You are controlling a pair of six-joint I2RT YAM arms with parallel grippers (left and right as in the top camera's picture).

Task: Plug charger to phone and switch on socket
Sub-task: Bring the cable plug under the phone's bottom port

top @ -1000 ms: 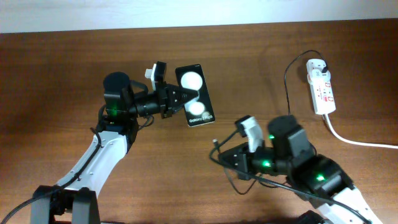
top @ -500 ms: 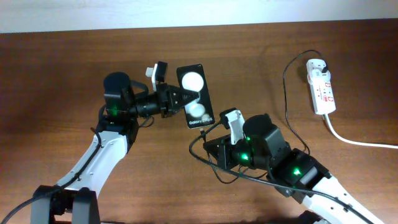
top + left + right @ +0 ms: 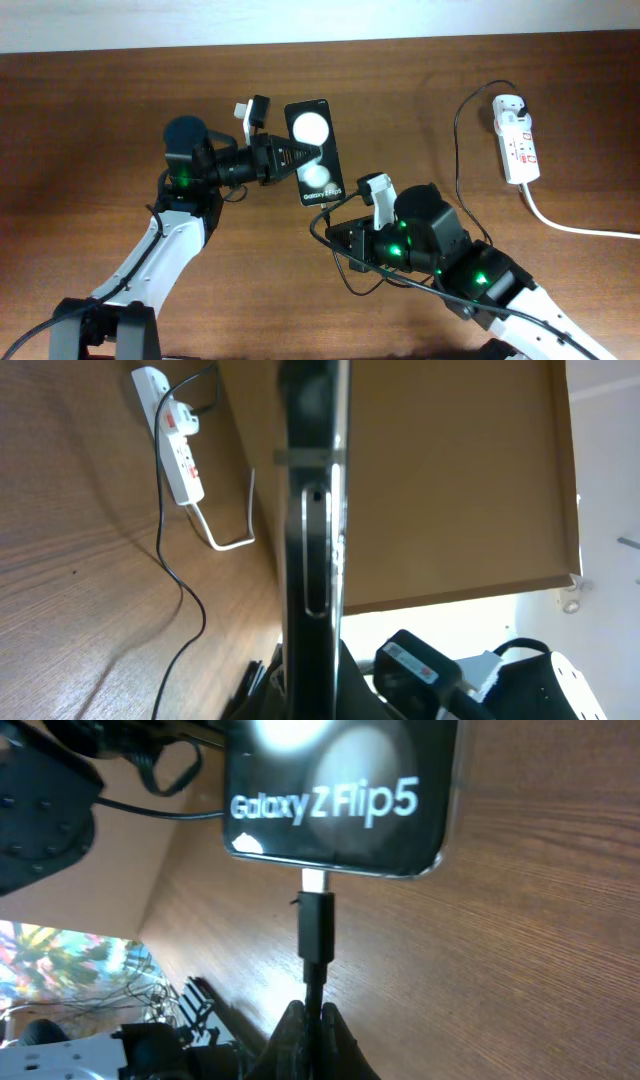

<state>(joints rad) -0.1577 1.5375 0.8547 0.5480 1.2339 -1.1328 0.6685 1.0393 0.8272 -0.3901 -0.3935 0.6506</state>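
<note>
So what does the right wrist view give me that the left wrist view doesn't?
Only the right wrist view: the connector of the charger at the bottom edge of the phone, its metal tip visible, pinched by the right gripper; also the "Galaxy Z Flip5" lettering. Only the left wrist view: the socket with its red switches. Both: the phone, the charger's black cable, the wooden table.
</note>
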